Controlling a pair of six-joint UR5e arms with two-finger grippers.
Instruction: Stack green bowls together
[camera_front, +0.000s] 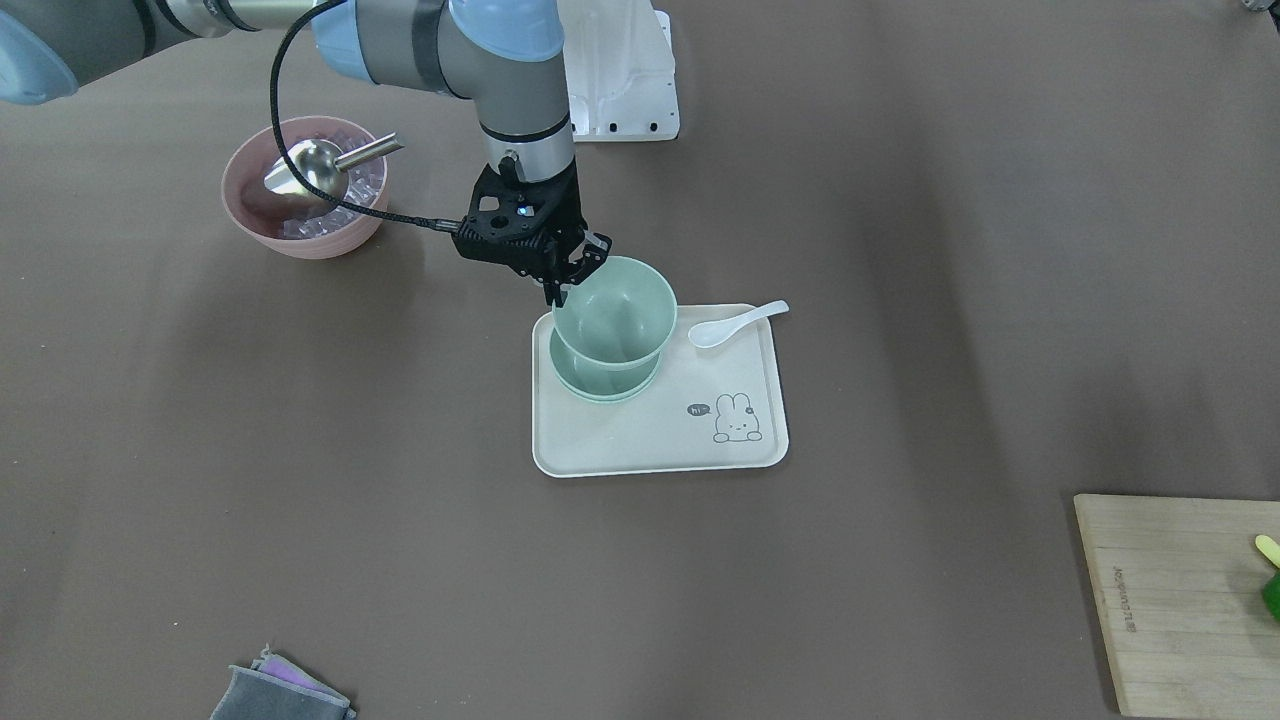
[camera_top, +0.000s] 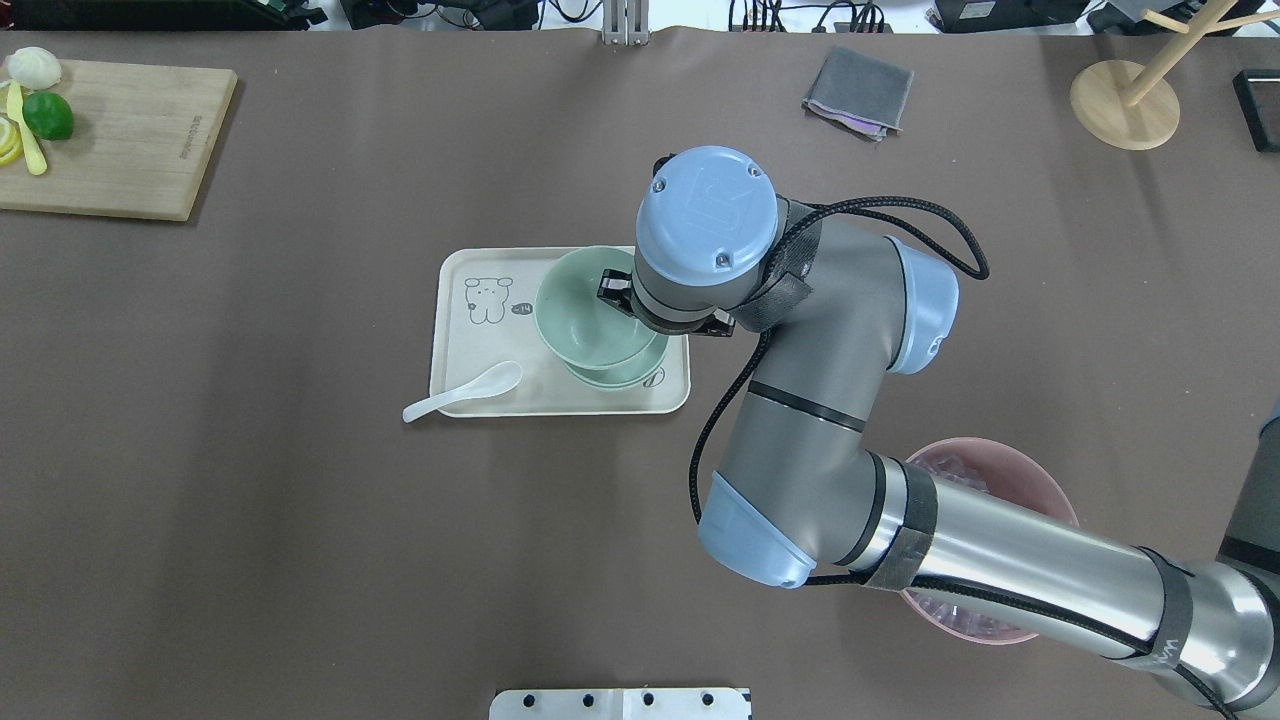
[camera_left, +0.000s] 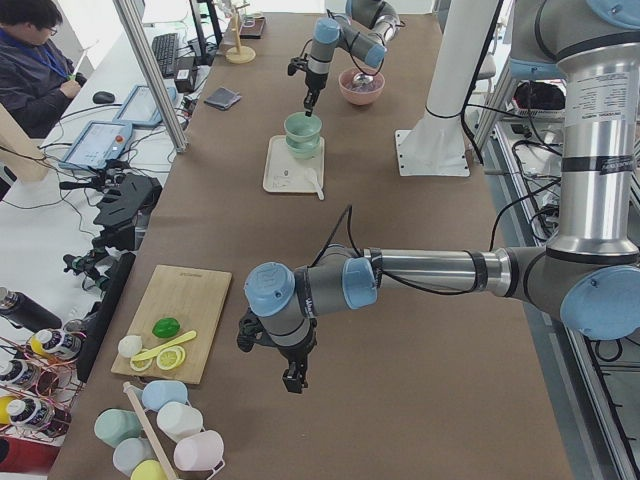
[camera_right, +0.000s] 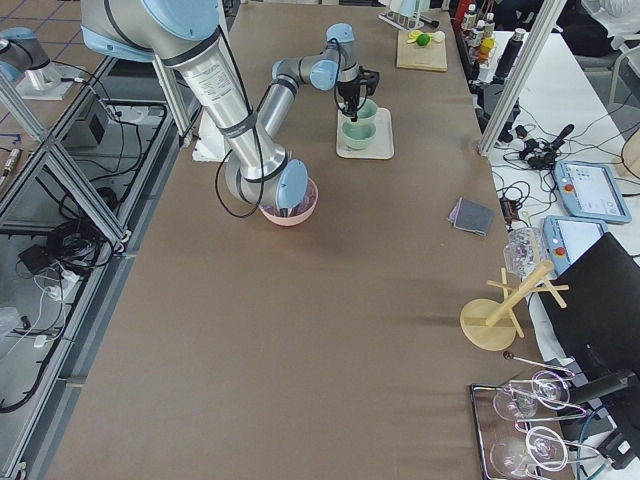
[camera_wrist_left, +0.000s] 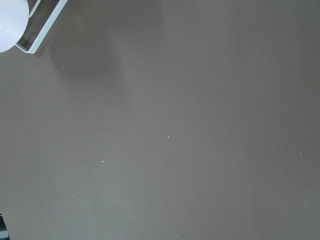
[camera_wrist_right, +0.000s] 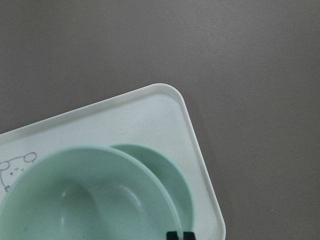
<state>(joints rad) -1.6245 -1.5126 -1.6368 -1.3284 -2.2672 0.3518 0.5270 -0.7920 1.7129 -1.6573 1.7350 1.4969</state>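
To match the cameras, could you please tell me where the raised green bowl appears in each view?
Front-facing: raised green bowl, centre.
Overhead: bowl, left of centre.
Exterior left: bowl, top centre.
Exterior right: bowl, top centre.
Left wrist: not in view.
Right wrist: bowl, bottom left.
Shared landmark: the cream tray under it.

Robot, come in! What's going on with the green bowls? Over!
Right jaws shut on upper green bowl rim, tilted over lower green bowl on tray. Left jaws far away, open. White spoon beside them, not blocking.
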